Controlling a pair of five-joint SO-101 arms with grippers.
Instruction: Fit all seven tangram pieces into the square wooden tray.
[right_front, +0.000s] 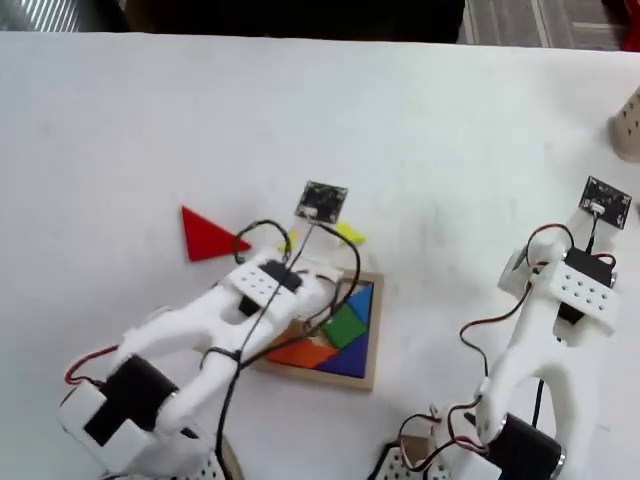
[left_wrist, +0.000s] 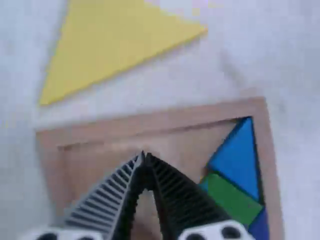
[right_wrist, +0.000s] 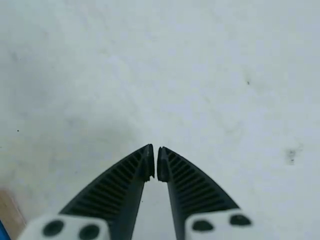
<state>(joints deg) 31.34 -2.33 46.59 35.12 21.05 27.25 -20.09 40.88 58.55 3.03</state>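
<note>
White plastic arms (right_front: 190, 335), black ribbed fingers (left_wrist: 182, 202), red-black cables (right_front: 357, 268).

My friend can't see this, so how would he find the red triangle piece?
Find the square wooden tray near the middle of the white table. Left of it in the high view, the flat red triangle lies alone. The other loose piece, a yellow triangle, lies beside the tray.
</note>
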